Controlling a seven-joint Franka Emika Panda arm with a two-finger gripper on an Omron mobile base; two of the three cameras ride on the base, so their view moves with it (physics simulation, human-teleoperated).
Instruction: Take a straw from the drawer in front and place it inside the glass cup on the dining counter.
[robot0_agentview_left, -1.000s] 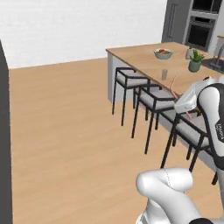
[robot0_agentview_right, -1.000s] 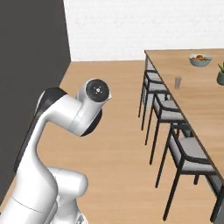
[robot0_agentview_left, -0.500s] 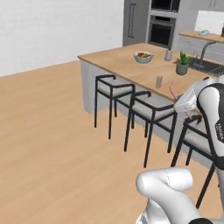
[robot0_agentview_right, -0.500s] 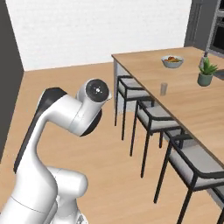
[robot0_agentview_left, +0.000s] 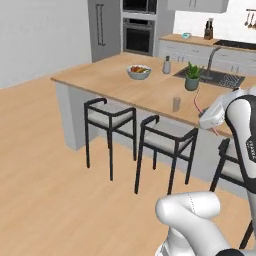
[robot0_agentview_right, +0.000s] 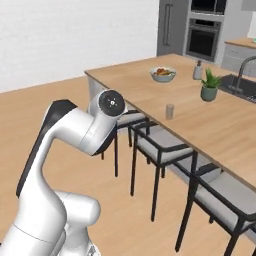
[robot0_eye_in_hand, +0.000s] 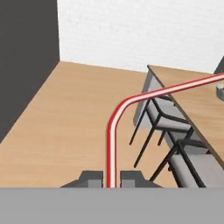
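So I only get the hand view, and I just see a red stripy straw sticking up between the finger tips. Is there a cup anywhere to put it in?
Observer: Yes, a small glass cup stands upright on the wooden dining counter, near the edge by the stools.
Operator: Is anything else on that counter?
Observer: A bowl of fruit, a grey bottle and a potted plant stand farther back.
Operator: Is the straw close to the cup?
Observer: Not yet. In the left base view the gripper holds the straw off to the cup's right.
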